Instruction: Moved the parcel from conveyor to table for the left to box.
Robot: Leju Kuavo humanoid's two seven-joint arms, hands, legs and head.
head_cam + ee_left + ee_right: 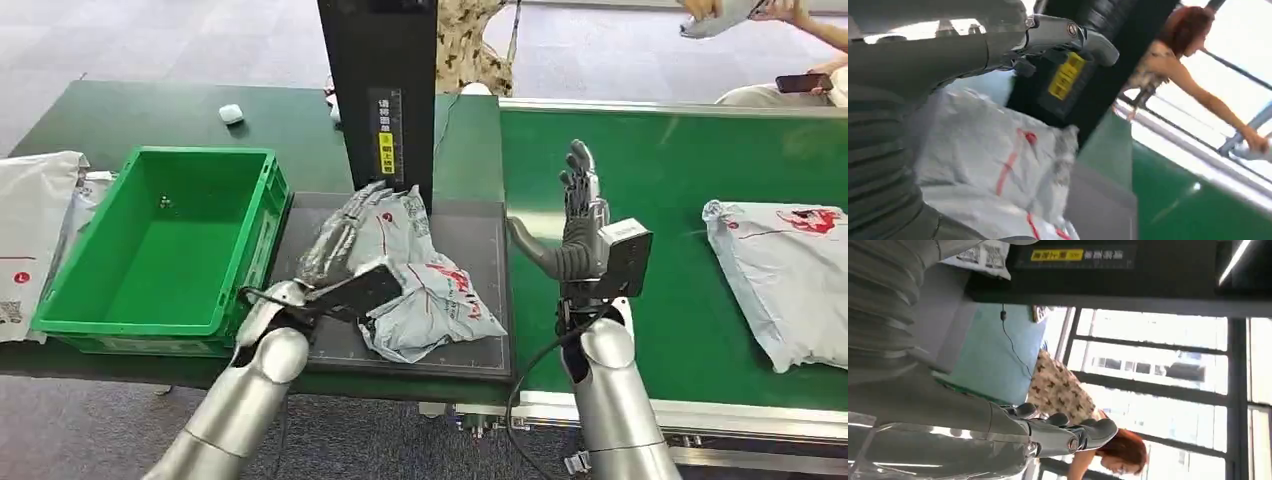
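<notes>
Currently, the parcel (425, 285), a crumpled grey poly bag with red printing, is lying on the dark grey mat (480, 345) at the foot of the black post (385, 90). All places below are being given relative to that post.

The left hand (345, 240) is moving through the air over the parcel's left side, just in front of the post, with its fingers (375, 195) stretched out towards the post, clear of the bag. In the left wrist view the fingers are standing out above the parcel (998, 160), apart from it, with the post's yellow label (1066, 76) behind.

The right hand (575, 225) is standing upright over the green conveyor belt (670, 170), to the right of the post and apart from the parcel. Its fingers are extending upward, its thumb is spread out towards the post, and it is holding nothing.

A green crate (160, 250) is sitting on the surface (150, 110) to the left of the post, its near corner just beside the mat. Further left, white bags (35, 230) are lying against the crate's far side.

A second grey parcel (790, 270) is lying on the belt well to the right of the post. A small white object (231, 113) is sitting on the surface behind the crate, left of the post.

Behind the post, a person in a patterned garment (470, 45) is standing. In the right wrist view that person (1068, 395) is bending forward.
</notes>
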